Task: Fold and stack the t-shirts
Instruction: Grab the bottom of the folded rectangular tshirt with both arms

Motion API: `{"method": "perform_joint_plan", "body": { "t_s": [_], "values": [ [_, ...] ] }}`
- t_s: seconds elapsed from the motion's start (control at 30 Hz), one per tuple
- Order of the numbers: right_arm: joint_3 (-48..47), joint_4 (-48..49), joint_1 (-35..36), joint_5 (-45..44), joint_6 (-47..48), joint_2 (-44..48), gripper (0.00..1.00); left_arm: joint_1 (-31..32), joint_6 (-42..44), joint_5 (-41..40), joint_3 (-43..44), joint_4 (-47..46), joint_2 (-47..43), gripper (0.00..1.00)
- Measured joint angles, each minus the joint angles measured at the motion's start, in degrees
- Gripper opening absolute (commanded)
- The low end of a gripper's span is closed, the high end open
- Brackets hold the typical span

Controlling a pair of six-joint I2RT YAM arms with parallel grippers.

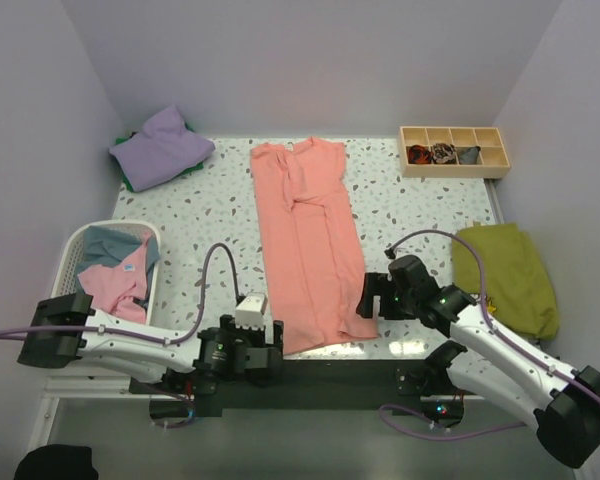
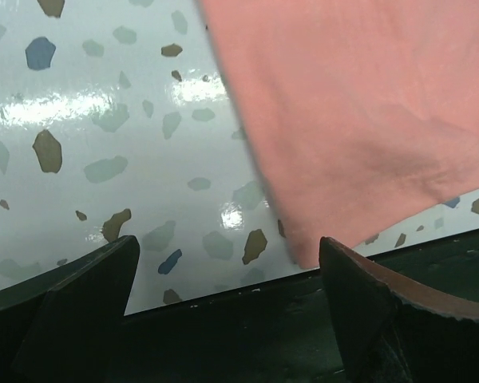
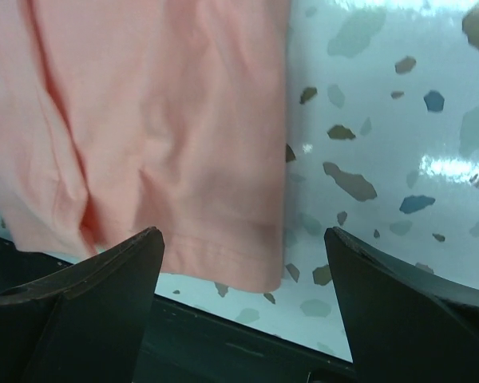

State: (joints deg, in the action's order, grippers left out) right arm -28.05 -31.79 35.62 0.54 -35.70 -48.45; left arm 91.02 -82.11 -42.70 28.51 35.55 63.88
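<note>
Salmon-pink t-shirt point(image 1: 305, 245) folded into a long strip on the speckled surface point(image 1: 200, 230).
It lies mid-surface, hem at the near edge; the left pincer point(image 2: 227, 271) and right pincer point(image 3: 243, 263) flank the hem corners, both spread wide, holding nothing.

Tabletop point(image 1: 210, 215): hard, smooth and glossy, with a speckled stone-chip pattern; lamp glare reflects off it in both wrist views.

Salmon-pink t-shirt point(image 1: 305, 240): soft matt cloth, lightly creased, with a stitched hem.

Lavender t-shirt point(image 1: 160, 148) and green t-shirt point(image 1: 510, 275): matt cloth, rumpled.

Basket point(image 1: 72, 255): white plastic lattice with a slight sheen.

Tray point(image 1: 450, 171): pale bare wood, matt.

Left end effector point(image 2: 227, 267) and right end effector point(image 3: 243, 255): fingers point(image 2: 72, 311) dark, matt and plastic-looking. One left finger shows a rough reddish-brown edge.
</note>
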Motion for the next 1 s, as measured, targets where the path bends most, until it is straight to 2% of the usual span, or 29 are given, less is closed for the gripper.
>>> {"method": "perform_joint_plan", "body": {
  "t_s": [0.17,0.37,0.53,0.7,0.93,1.0],
  "values": [
    [6.01,0.11,0.0,0.92,-4.13,0.5,0.83,0.0,-1.53,2.45,-1.2,-1.77,2.45,1.0],
    [7.54,1.97,0.0,2.21,-6.38,2.47,0.81,-0.15,-1.57,2.03,-1.01,-4.74,3.85,1.0],
    [8.35,4.63,0.0,4.24,-6.75,0.57,0.56,-0.28,-3.41,2.08,-1.36,-4.79,2.32,1.0],
    [9.35,9.64,0.0,8.07,-7.26,-1.73,0.56,-0.37,-3.76,2.4,-2.34,-6.08,0.66,1.0],
    [10.99,7.89,0.0,8.37,-7.89,3.28,0.59,-0.59,-1.2,2.64,-3.04,-12.9,2.4,0.99],
    [11.28,6.86,0.0,8.24,-7.98,4.55,0.58,-0.63,-0.31,2.8,-3.39,-15.65,2.8,0.91]
  ]
}}
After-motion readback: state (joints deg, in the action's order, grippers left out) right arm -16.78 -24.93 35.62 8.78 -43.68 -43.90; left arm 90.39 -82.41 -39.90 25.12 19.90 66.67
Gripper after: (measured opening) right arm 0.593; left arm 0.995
